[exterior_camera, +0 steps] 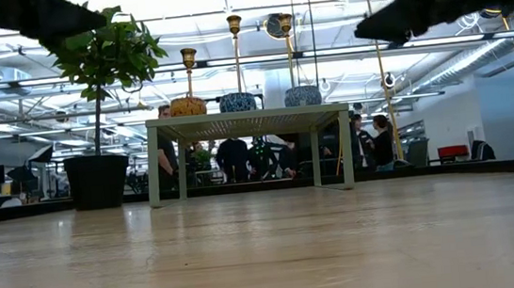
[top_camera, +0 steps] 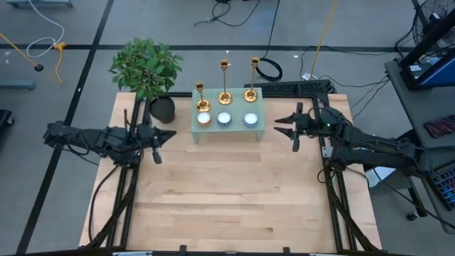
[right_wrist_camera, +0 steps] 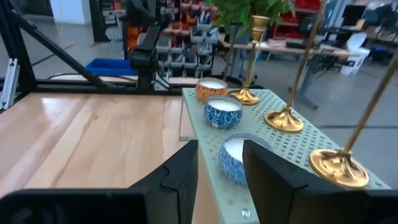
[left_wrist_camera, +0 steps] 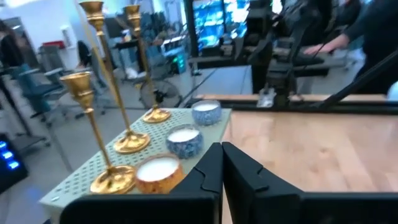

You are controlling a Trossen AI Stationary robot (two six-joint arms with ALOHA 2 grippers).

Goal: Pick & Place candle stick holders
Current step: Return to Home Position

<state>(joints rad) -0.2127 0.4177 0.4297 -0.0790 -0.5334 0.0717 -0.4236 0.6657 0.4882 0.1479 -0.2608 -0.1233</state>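
Observation:
Three gold candle stick holders of differing heights stand by their round bases along the far row of a pale green perforated stand (top_camera: 229,126): short (top_camera: 200,97), middle (top_camera: 225,84), tall (top_camera: 253,80). They also show in the left wrist view, with the short one nearest (left_wrist_camera: 93,127). My left gripper (top_camera: 169,136) is shut and empty, left of the stand, above the table. My right gripper (top_camera: 279,126) is open and empty, just right of the stand; its fingers (right_wrist_camera: 186,171) point at the stand's right end.
Three round tealight candles (top_camera: 224,119) sit in the stand's near row, in front of the holders. A potted plant (top_camera: 149,71) stands at the far left, beside the stand. Bare wooden tabletop (top_camera: 227,192) lies between the stand and the near edge.

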